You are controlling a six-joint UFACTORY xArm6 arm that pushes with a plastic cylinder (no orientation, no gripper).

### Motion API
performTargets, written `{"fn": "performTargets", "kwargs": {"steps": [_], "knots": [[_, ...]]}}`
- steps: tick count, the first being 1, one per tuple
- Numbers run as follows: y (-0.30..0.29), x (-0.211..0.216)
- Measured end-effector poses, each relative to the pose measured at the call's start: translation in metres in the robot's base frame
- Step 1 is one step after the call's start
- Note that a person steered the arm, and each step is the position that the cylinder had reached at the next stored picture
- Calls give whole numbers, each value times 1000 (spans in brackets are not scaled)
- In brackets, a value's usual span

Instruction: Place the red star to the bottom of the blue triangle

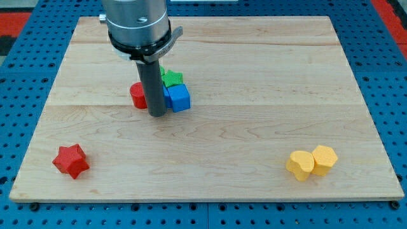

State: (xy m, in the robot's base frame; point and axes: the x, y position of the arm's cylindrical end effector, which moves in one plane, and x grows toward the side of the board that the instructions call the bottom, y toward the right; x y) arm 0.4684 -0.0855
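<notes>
The red star (70,160) lies near the board's bottom left corner. My tip (157,114) rests on the board left of centre, far up and to the right of the star. Just right of the rod is a blue block (179,97); its shape is partly hidden by the rod and I cannot make out a triangle. A green star (172,78) sits just above the blue block. A red block (138,95) sits just left of the rod, partly hidden.
Two yellow blocks sit touching at the bottom right: a heart-like one (300,165) and a hexagon (324,159). The wooden board (254,63) lies on a blue perforated table. The arm's grey housing (137,25) hangs over the board's top.
</notes>
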Motion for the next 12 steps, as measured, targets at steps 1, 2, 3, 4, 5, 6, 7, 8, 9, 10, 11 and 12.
{"fn": "performTargets", "kwargs": {"steps": [1,2,3,4,5,6,7,8,9,10,11,12], "knots": [[-18,10],[-40,3],[-42,-11],[-41,-18],[-32,-18],[-75,11],[-135,27],[-182,61],[-178,122],[-171,147],[-166,144],[-162,135]]}}
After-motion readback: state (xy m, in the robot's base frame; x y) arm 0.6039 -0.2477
